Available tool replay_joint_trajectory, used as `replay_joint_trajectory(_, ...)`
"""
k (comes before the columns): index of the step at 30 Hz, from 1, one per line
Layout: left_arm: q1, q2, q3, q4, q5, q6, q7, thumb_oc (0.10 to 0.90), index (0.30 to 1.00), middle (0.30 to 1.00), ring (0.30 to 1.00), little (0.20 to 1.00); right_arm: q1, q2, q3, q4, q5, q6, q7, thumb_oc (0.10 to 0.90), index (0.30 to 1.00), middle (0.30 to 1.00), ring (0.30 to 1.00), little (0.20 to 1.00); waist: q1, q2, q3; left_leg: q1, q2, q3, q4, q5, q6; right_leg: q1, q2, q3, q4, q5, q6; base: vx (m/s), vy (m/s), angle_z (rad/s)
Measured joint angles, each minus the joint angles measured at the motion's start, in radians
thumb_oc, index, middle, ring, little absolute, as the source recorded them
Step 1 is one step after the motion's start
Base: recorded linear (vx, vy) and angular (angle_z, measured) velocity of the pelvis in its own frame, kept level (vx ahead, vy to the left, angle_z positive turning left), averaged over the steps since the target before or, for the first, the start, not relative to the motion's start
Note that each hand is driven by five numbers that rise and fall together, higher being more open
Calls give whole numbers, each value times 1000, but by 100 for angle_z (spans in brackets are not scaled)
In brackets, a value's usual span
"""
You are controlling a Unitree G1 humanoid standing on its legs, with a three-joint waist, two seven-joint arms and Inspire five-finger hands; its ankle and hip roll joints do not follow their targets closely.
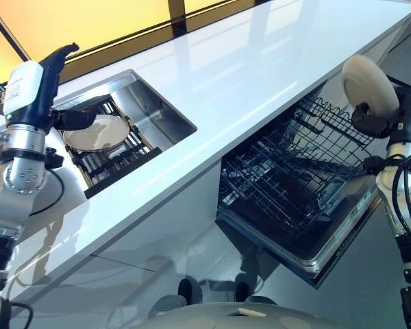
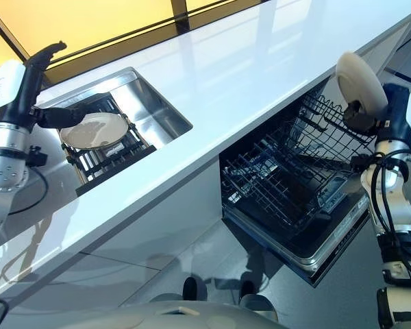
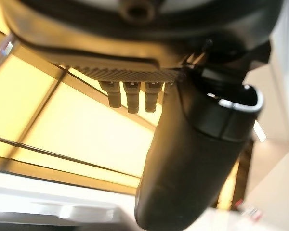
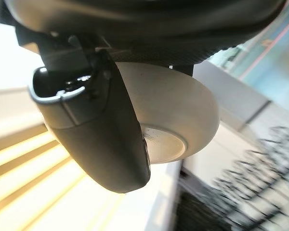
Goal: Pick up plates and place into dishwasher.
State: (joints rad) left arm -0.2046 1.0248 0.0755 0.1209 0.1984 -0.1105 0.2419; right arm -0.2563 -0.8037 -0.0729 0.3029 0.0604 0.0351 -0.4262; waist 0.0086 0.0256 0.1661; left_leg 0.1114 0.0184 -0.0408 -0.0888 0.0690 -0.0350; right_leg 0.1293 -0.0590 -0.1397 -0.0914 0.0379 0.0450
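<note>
Right hand (image 1: pixel 373 122) is up high beside the open dishwasher (image 1: pixel 294 199), and it pinches a white plate (image 1: pixel 368 83) between its thumb and its fingers. In the right wrist view the dark thumb lies across the plate's underside (image 4: pixel 176 120), pressing on it. That plate stands almost on its edge, up in the air over the far end of the dishwasher's wire rack (image 1: pixel 288 175). No dishes can be seen in the dark rack, which is pulled out over the lowered door. A long white bench (image 1: pixel 240 82) runs across the middle, and a steel sink (image 1: pixel 157 110) is set into it. Inside the sink sits a black dish rack (image 1: pixel 116 161) with a second white plate (image 1: pixel 96 132) lying flat on top. Left hand (image 1: pixel 72 118) is held up by the sink, and its dark fingers are clear of that second plate. Those fingers are spread, not curled round the rim.
</note>
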Motion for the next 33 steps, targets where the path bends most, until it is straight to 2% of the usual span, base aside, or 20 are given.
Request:
replay_joint_trajectory(7,16,16,9,52,0,1,-59,800,900,900,900,900,1,5,19,88,21,10,26,100,300,300,300,200,37,25,15,-1,-2,-1,1,0,0,-1,-1,-8,0,-2,1,49,-2,1)
replay_joint_trajectory(16,34,41,8,52,-2,-4,-196,800,900,900,900,900,-18,5,99,174,16,46,94,100,300,300,300,200,73,31,20,-3,-4,-12,1,1,0,2,-3,-17,0,-6,3,55,9,4)
replay_joint_trajectory(25,30,63,-13,50,-45,-23,-365,800,900,900,900,900,-110,3,203,291,-42,165,187,100,300,300,300,200,75,48,53,-19,-9,-33,1,7,2,-2,-7,-45,0,-8,4,43,14,8)
replay_joint_trajectory(30,8,79,-63,32,-62,-20,-407,800,900,900,900,900,-155,-1,221,354,-67,239,236,100,300,300,300,200,77,50,78,-33,-13,-42,1,8,3,-10,-12,-63,0,-10,6,9,4,7)
replay_joint_trajectory(33,-59,95,-131,12,-65,1,-431,800,900,900,900,900,-198,-6,267,365,-73,265,263,100,300,300,300,200,75,49,86,-51,-21,-43,8,10,6,-21,-19,-68,1,-10,6,-12,2,6)
